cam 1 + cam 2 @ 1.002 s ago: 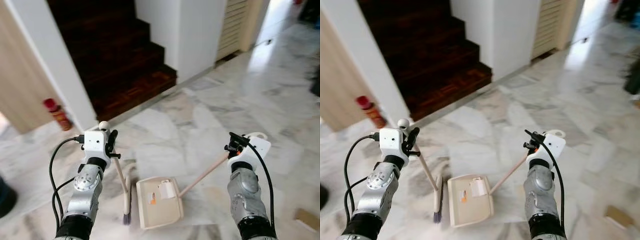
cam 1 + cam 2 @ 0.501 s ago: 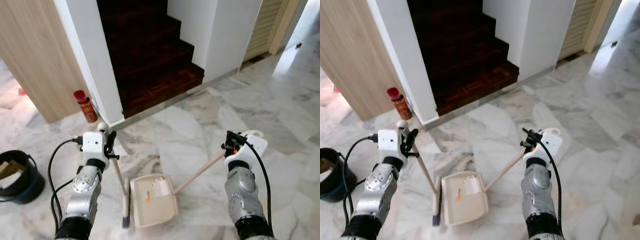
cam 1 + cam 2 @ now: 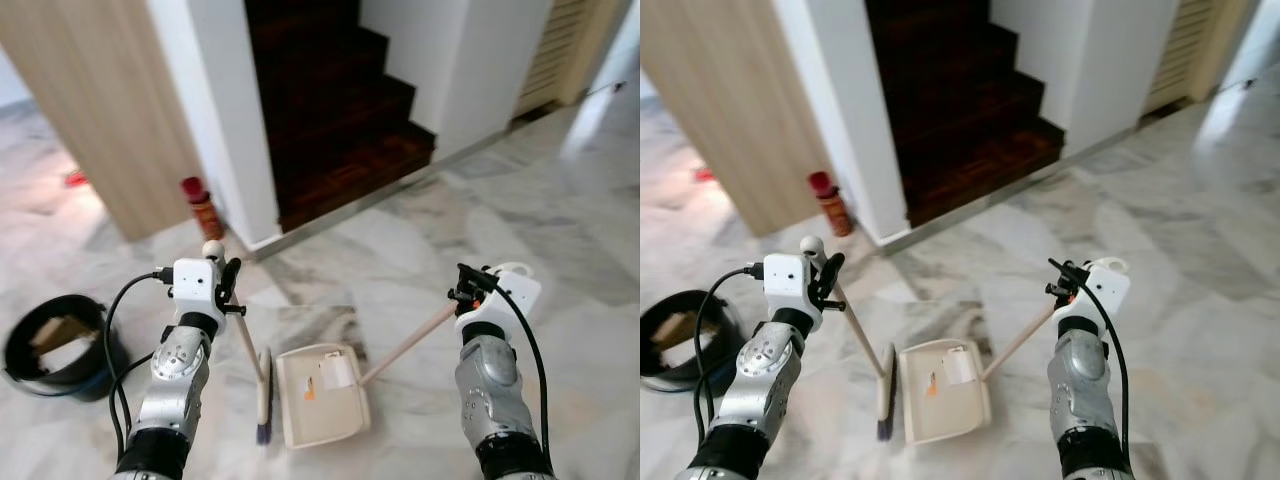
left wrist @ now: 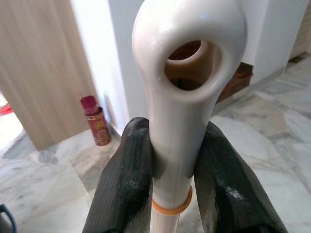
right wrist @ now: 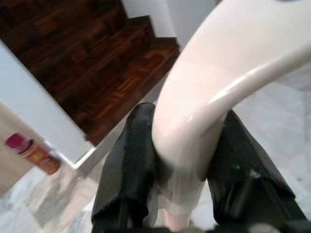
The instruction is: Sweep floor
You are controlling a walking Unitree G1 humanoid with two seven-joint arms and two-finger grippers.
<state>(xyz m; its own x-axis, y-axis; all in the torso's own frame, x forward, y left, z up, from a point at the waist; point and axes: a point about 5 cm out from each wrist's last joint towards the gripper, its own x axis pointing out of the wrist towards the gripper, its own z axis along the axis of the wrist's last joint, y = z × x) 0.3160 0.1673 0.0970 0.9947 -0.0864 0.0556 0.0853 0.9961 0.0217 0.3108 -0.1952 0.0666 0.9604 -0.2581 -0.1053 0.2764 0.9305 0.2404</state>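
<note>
My left gripper (image 3: 227, 285) is shut on the cream broom handle (image 3: 243, 340) just below its looped top (image 4: 188, 53). The broom head (image 3: 264, 402) rests on the marble floor, its dark bristles beside the dustpan. My right gripper (image 3: 466, 288) is shut on the dustpan's long handle (image 3: 405, 346) near its curved top (image 5: 228, 73). The cream dustpan (image 3: 321, 394) lies flat on the floor between my arms, with a pale scrap and an orange bit inside it.
Dark wooden stairs (image 3: 335, 110) rise ahead between white walls. A red spray can (image 3: 202, 207) stands at the white wall's foot by a wood panel. A black bucket (image 3: 58, 344) sits on the floor at my left. Marble floor stretches to the right.
The whole view has swung left: the stairs and red can slid rightward and the black bucket came into view. Both grippers keep their holds; broom and dustpan stay between the arms.
</note>
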